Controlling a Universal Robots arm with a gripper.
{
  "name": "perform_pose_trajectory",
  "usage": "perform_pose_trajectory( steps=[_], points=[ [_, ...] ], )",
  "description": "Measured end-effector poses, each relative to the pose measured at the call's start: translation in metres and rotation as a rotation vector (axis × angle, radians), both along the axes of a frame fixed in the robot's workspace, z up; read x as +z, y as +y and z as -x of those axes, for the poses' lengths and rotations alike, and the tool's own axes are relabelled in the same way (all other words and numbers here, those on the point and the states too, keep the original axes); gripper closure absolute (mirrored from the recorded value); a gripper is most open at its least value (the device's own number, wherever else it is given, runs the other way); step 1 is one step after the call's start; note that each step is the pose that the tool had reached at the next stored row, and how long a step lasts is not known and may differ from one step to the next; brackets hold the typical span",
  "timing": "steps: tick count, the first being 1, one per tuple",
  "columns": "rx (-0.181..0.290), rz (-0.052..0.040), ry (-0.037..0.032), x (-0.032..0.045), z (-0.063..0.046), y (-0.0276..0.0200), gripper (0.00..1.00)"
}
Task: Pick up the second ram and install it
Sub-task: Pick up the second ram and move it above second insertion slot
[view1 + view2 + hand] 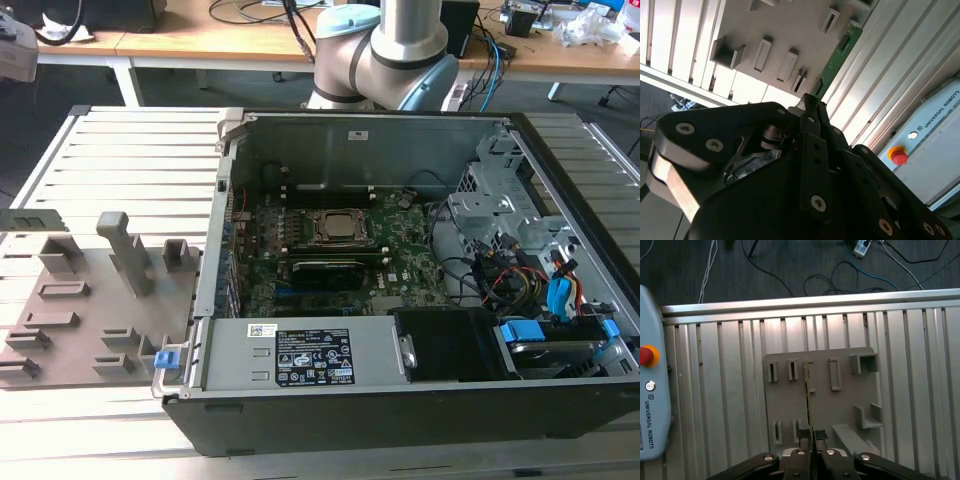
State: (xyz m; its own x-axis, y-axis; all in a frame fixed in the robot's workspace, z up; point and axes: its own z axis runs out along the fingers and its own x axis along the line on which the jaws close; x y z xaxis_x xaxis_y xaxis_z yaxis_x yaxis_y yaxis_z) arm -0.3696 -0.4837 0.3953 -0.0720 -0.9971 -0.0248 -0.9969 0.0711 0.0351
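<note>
Spanning the scene, a slatted counter (130,150) is seen bearing an open computer case (330,425) and a grey holder (95,300); over the holder, the ram (809,385) is held edge-on, clamped by the pincer (810,435).

Dark floor (675,267) strewn with loose cables (830,289); pale wooden desks (190,40) behind slatted metal table (130,150).
</note>
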Motion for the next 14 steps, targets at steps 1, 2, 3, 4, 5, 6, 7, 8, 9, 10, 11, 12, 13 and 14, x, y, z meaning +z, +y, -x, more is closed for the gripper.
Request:
perform_pose_trajectory(
  steps=[1, 2, 3, 4, 5, 6, 7, 8, 9, 10, 11, 12, 13, 14],
  points=[
    [0.000, 0.0000, 0.0000, 0.0000, 0.000, 0.0001, 0.86],
    [0.000, 0.0000, 0.0000, 0.0000, -0.002, 0.0002, 0.86],
    [0.000, 0.0000, -0.0001, 0.0000, -0.007, 0.0001, 0.86],
    [0.000, 0.0002, 0.0000, 0.0000, -0.014, 0.0001, 0.86],
    [0.000, 0.0005, 0.0001, 0.0000, -0.020, 0.0001, 0.86],
    [0.000, 0.0006, 0.0000, 0.0000, -0.024, 0.0001, 0.86],
    [0.000, 0.0007, 0.0000, 0.0000, -0.029, 0.0000, 0.86],
    [0.000, 0.0008, 0.0000, 0.0000, -0.035, 0.0000, 0.86],
    [0.000, 0.0008, 0.0000, 0.0000, -0.042, 0.0001, 0.86],
    [0.000, 0.0007, 0.0000, 0.0000, -0.046, 0.0001, 0.86],
    [0.000, 0.0007, 0.0000, 0.0000, -0.049, 0.0001, 0.86],
    [0.000, 0.0008, 0.0000, 0.0000, -0.053, 0.0001, 0.86],
    [0.000, 0.0008, 0.0000, 0.0000, -0.056, 0.0001, 0.86],
    [0.000, 0.0009, 0.0000, 0.0000, -0.061, 0.0001, 0.86]
  ],
)
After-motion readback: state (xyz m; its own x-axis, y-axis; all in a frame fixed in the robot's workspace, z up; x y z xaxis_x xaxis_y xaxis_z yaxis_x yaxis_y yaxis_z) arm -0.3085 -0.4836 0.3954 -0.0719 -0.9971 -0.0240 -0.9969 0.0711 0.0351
